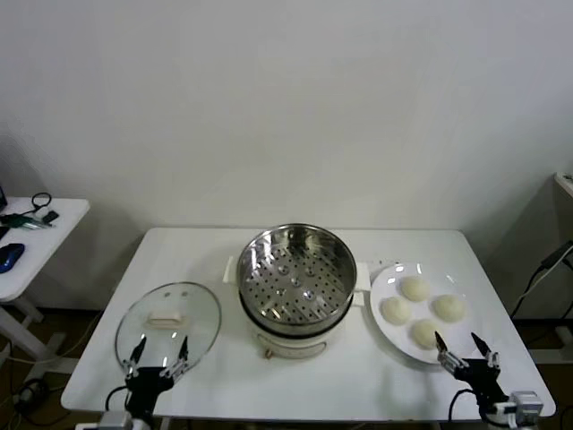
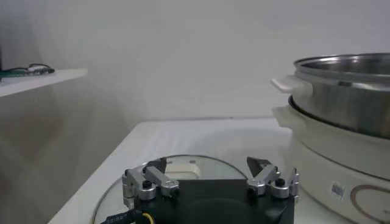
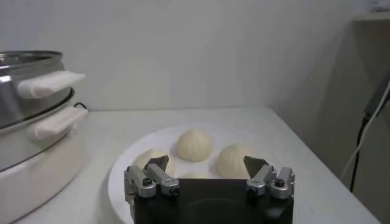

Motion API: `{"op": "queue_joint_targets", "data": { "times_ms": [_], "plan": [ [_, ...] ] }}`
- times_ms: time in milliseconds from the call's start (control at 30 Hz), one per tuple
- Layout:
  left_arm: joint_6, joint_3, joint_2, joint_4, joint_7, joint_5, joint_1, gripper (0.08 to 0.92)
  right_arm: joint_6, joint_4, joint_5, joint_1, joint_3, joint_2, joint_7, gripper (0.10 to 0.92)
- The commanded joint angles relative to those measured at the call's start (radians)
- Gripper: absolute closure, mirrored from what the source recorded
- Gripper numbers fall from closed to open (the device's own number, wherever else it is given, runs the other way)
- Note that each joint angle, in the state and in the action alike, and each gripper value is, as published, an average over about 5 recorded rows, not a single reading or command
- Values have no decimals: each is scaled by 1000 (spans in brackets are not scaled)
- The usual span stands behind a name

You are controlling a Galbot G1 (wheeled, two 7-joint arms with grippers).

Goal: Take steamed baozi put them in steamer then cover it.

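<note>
Steel basket: steamer [image 1: 296,278] stands mid-bench on its cream pot base, uncovered and empty, perforated floor bare; likely left open so buns can go straight in.
Baozi: four steamed baozi [image 1: 423,310] sit clustered on a white plate [image 1: 383,323] just beside the steamer, on the robot's right, within that arm's reach.
Cover: glass cover [image 1: 168,323] lies flat on the bench [image 1: 206,246] at the steamer's other side, cream handle up, ready for a top grasp once loading is done.
Left pincer [image 1: 158,357]: spread wide, holding nothing, at the cover's near rim.
Right pincer [image 1: 462,350]: spread wide, holding nothing, at the plate's near edge, facing the buns.
Writing: small grey label and ring mark on the pot base in the left wrist view; not readable.
Side table [image 1: 36,240]: cables and a blue item, apart from the work.
</note>
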Motion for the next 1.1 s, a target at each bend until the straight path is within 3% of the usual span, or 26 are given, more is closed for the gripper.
{"op": "queue_joint_targets", "data": {
  "times_ms": [33, 167, 333, 500, 667, 867, 1100],
  "plan": [
    [3, 5, 1, -11, 4, 11, -6, 177, -157, -68, -26, 295, -50, -210, -47, 203],
    [3, 5, 1, -18, 5, 10, -11, 177, -202, -178, -122, 475, -198, -385, -165, 203],
    [-4, 5, 6, -17, 4, 6, -8, 177, -139, -334, -241, 792, -532, -603, -444, 203],
    [-10, 4, 8, -19, 5, 4, 2, 177, 96, -506, -422, 1183, -942, -714, -849, 203],
    [-11, 1, 8, -26, 6, 4, 10, 177, 291, -682, -524, 1691, -1474, -679, -1127, 203],
    [-10, 2, 7, -40, 9, 8, 20, 177, 300, -773, -477, 2063, -1886, -577, -1215, 203],
    [-6, -3, -5, -64, 15, 3, 22, 177, 150, -780, -383, 2046, -1969, -475, -1106, 203]
  ]
}}
